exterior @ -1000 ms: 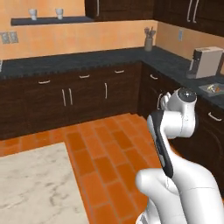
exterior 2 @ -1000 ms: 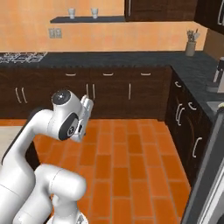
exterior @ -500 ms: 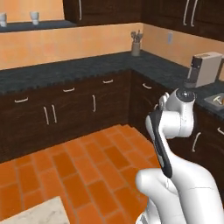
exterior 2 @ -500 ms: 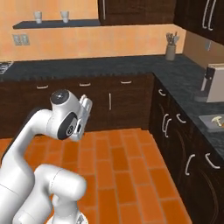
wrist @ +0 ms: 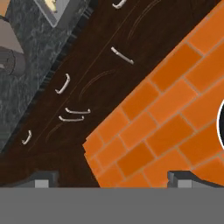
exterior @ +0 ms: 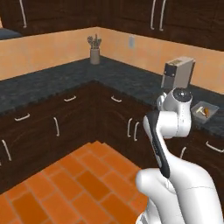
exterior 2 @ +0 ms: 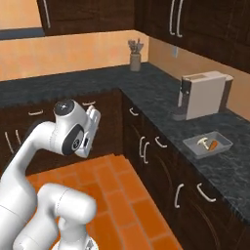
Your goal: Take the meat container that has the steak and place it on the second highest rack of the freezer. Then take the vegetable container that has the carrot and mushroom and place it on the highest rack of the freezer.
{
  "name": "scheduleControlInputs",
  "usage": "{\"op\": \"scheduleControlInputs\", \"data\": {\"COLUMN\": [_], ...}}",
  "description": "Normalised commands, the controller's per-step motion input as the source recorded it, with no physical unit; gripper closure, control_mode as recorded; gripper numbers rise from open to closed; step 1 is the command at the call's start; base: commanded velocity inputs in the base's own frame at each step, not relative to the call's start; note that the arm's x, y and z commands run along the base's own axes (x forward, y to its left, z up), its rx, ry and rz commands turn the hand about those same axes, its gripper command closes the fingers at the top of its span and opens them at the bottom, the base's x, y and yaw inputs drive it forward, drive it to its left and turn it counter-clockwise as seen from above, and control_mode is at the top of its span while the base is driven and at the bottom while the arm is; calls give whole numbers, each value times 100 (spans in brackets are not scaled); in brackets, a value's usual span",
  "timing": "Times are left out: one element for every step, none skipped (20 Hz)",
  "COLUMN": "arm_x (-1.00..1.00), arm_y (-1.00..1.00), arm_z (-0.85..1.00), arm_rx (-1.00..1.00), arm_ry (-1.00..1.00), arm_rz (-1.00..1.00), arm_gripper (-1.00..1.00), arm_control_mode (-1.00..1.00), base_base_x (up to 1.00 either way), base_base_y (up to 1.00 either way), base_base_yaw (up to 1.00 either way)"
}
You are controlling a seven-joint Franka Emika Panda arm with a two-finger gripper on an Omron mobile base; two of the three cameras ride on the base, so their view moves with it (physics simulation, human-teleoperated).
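- Gripper of the white arm with dark joints: its two small dark finger tips stand spread wide apart at the bottom of the hand view, with nothing between them, over orange brick-pattern floor tiles and dark wooden cabinet fronts.
- Vegetable container, a small shallow grey rectangular tray, sits on the dark speckled stone counter along the right wall, well apart from the gripper.
- In the tray lie a thin orange carrot and, just to its left, a small cream mushroom; whether the two touch is hard to tell at this size.
- From the left base camera the same tray shows at the right, just past the arm's upper joint, with the orange carrot in it.
- In the hand view a grey tray corner shows at the top edge on the speckled counter; it is probably the same container, but too little of it is seen to be sure.
- A tall beige box-shaped machine with a dark front stands on the counter just beyond the tray, on its far side.
- A beige utensil crock holding dark tools stands at the far corner of the counter, against the orange wall.
- Dark wooden upper cabinets with long metal handles hang above the right-hand counter.
- The arm is folded up over the floor, near the corner cabinets.
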Motion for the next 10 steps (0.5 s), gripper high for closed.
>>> {"op": "scheduleControlInputs", "data": {"arm_x": [0,0,0,0,0,0,0,0,0,0], "arm_y": [0,0,0,0,0,0,0,0,0,0], "arm_z": [0,0,0,0,0,0,0,0,0,0], "arm_rx": [0,0,0,0,0,0,0,0,0,0], "arm_ry": [0,0,0,0,0,0,0,0,0,0], "arm_rz": [0,0,0,0,0,0,0,0,0,0], "arm_gripper": [-100,-100,-100,-100,-100,-100,-100,-100,-100,-100], "arm_control_mode": [100,100,100,100,100,100,100,100,100,100], "base_base_x": [82,75,72,76,80,73,74,74,80,76], "base_base_y": [-18,-17,-16,-14,0,36,48,50,49,50], "base_base_yaw": [-53,-55,-56,-57,-61,-69,-71,-71,-71,-71]}}
